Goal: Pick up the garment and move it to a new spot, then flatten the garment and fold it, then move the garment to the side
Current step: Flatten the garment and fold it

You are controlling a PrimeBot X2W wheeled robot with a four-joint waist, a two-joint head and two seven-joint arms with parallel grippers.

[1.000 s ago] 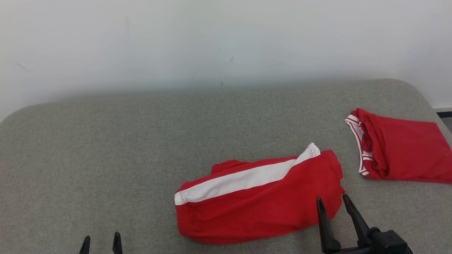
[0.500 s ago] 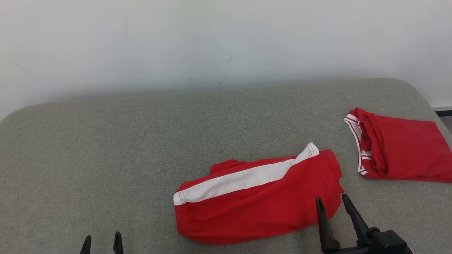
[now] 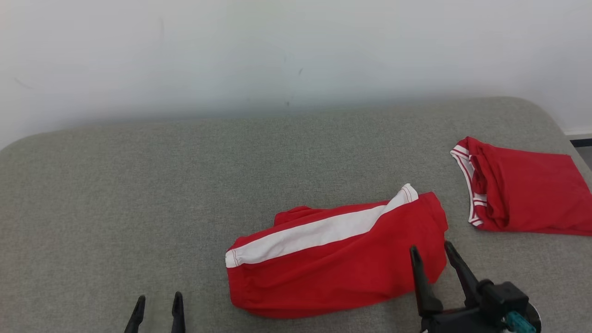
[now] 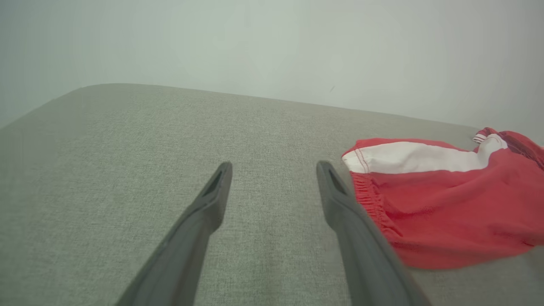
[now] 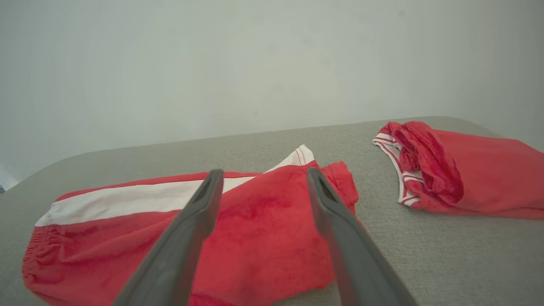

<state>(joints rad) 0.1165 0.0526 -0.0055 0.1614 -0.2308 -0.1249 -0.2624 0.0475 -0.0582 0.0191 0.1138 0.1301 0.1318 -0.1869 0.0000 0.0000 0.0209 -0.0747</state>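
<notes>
The left gripper (image 3: 158,297) is nearest, low at the front over bare grey bench (image 3: 138,185). Its jaws are wide and hold nothing. It sits near the stretchy waist end of the red shorts (image 3: 333,273), off to their left. The right gripper (image 3: 430,247) is at the other end of the shorts, by the leg edge. Its jaws are wide too and hold nothing; I cannot tell if they touch the cloth. The shorts lie bunched up on the bench, with a white stripe (image 3: 319,233) along the far side. Farther right lies a folded red garment (image 3: 527,194) with striped trim, apart from the shorts. Behind the bench is a pale wall (image 3: 277,46).
</notes>
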